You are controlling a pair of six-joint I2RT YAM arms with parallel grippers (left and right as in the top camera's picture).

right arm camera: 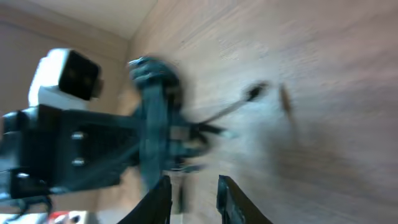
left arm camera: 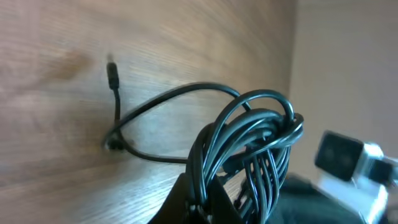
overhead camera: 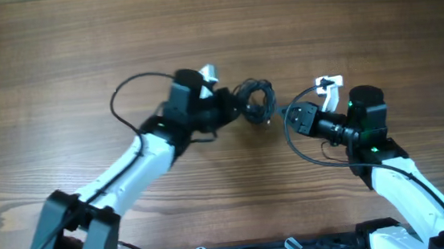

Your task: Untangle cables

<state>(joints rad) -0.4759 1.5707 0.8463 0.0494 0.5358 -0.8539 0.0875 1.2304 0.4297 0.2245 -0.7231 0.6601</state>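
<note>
**A:** What is the surface?

**B:** A brown wood-grain worktop (overhead camera: 54, 42). Both arms reach in from the near edge, one from each near corner.

**A:** And where are the cables?

**B:** The cables (overhead camera: 254, 101) are over the middle of the worktop, well away from every edge. They are thin, dark and bunched into a tight coil of loops.

**A:** Is anything holding them?

**B:** Yes. The left fingers (left arm camera: 186, 202) are closed on the lower part of the coil, and in the left wrist view the loops fan out just above them. The coil is raised off the wood.

**A:** Are there any loose ends?

**B:** There are two. Two strands leave the coil in an open loop over the wood and each ends in a small plug (left arm camera: 112, 70).

**A:** What about the other side?

**B:** The right fingers (right arm camera: 160, 200) stand apart with nothing between them. They point at the coil from the side of the right edge, near it but not touching. That wrist view is blurred, so the coil there is only a dark smear.
</note>
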